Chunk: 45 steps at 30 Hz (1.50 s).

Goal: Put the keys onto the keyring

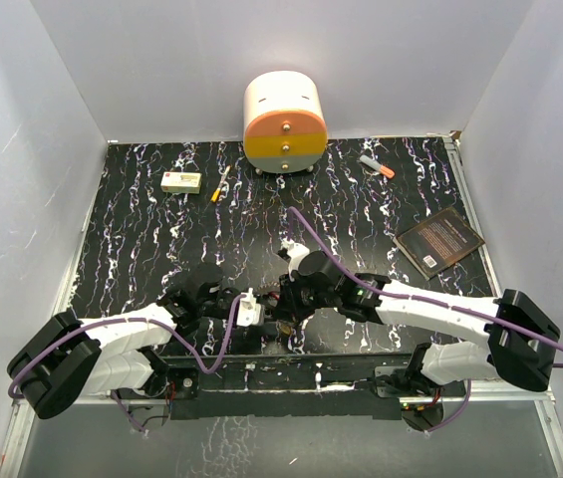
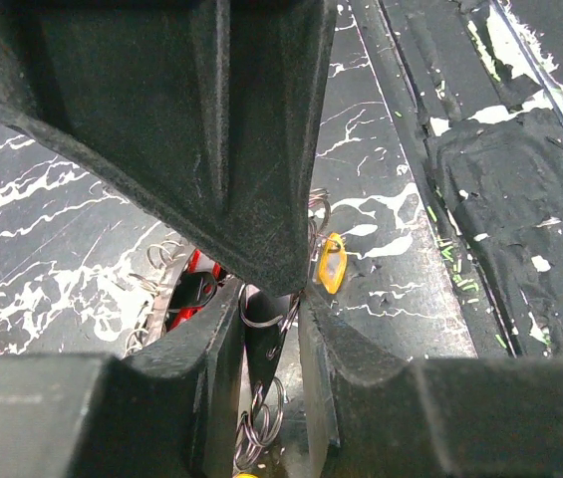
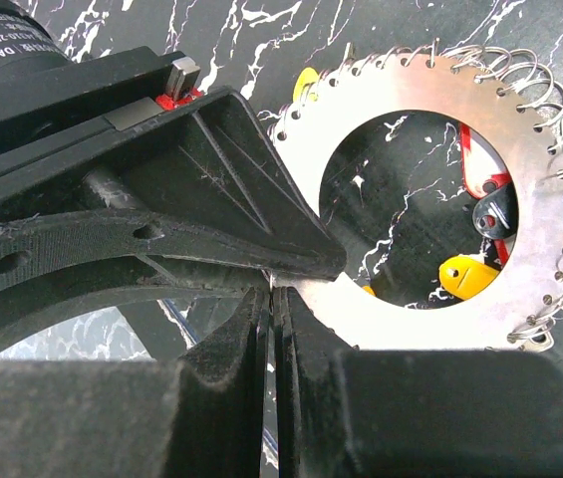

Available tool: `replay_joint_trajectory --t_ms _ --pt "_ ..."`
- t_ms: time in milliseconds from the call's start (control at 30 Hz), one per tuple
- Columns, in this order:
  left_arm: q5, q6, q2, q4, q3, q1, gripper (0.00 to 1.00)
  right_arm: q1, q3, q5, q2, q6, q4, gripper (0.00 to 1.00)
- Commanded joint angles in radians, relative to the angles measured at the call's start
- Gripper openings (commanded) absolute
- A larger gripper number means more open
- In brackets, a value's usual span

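Near the middle of the desk's (image 1: pixel 161 239) near edge, the right hand (image 3: pixel 269 299) pinches the keyring (image 3: pixel 411 329) by its toothed rim. The left hand (image 2: pixel 271 319), narrow, nips wire loops (image 2: pixel 261 423) beside it. Coloured keys (image 3: pixel 465 274) show through its hole. Bare desk stretches toward the far edge.

Left gripper (image 2: pixel 269 321): fingers close together, small wire rings (image 2: pixel 258 418) lodged in the narrow gap. Right gripper finger (image 2: pixel 211 129) crosses above, dark. Yellow key (image 2: pixel 332 264) just beyond; red key (image 2: pixel 197 267) at left. Black marbled table (image 2: pixel 52 249) beneath.
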Motion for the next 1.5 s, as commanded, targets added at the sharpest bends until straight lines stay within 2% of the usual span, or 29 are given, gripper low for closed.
replay_joint_trajectory --t_ms 0,400,467,533,633,1100,1467 --pt "0.013 -0.009 -0.012 0.009 0.015 -0.001 0.00 0.011 0.046 -0.023 -0.047 -0.009 0.050 0.08" --pt "0.003 -0.004 -0.019 -0.003 0.006 -0.002 0.00 0.015 0.037 -0.057 -0.052 -0.036 0.076 0.08" --pt "0.005 0.001 -0.020 -0.013 0.005 -0.001 0.05 0.021 0.034 -0.059 -0.059 -0.056 0.079 0.08" --pt "0.013 0.007 -0.020 -0.025 0.010 -0.001 0.05 0.029 0.033 -0.062 -0.065 -0.079 0.078 0.08" --pt "0.022 0.012 -0.019 -0.029 0.012 -0.001 0.00 0.040 0.036 -0.070 -0.072 -0.097 0.080 0.08" --pt "0.062 -0.005 -0.022 -0.070 0.049 -0.002 0.00 0.100 -0.004 -0.044 -0.152 -0.211 0.098 0.08" --pt "0.040 -0.063 -0.031 -0.062 0.072 -0.001 0.00 0.118 -0.017 -0.024 -0.169 -0.220 0.092 0.08"
